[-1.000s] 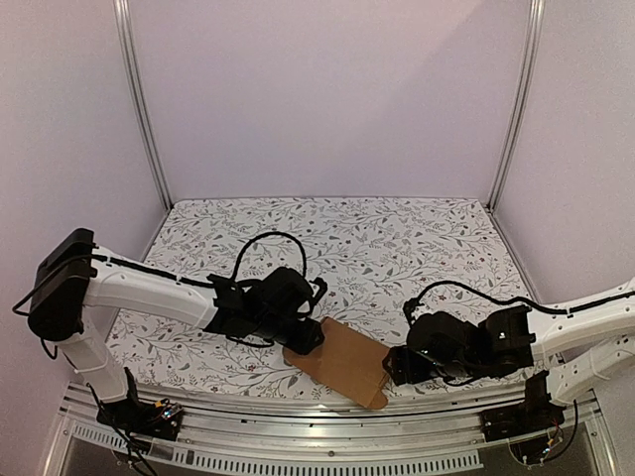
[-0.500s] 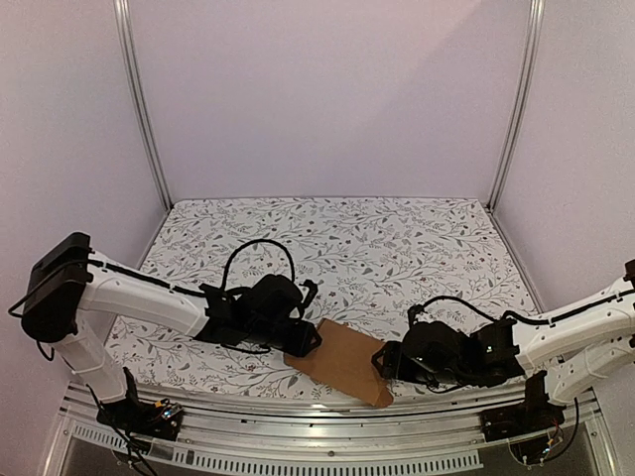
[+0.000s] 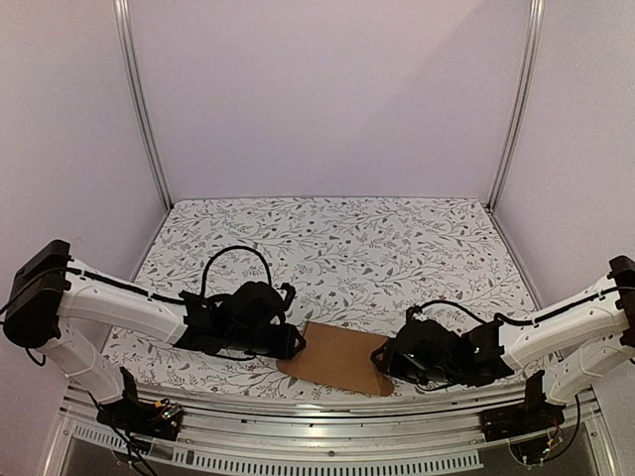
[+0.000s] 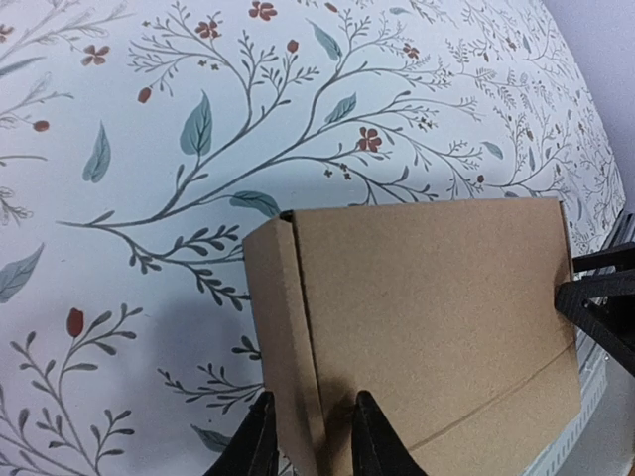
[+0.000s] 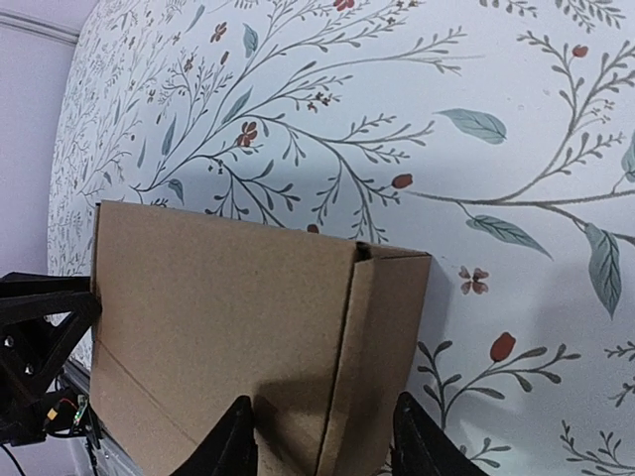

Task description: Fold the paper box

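Top external shows us the paper box (image 3: 335,357) lying flat near the table's (image 3: 397,248) front edge. The left gripper (image 3: 294,343) pinches its left end, and the right gripper (image 3: 383,359) straddles the other end; we cannot tell whether it grips.

Robot test cell, lab-like.
Beyond the left pincer (image 3: 296,342) and right pincer (image 3: 382,359): plain walls (image 3: 327,99), metal posts (image 3: 139,99); under them a flowered cloth (image 3: 347,238); in front of them a rail (image 3: 298,426).

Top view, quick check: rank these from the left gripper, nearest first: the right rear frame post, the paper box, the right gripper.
1. paper box: in the left gripper, just to its right.
2. right gripper: at the box's opposite end, further right.
3. right rear frame post: at the far right back corner, well beyond both.
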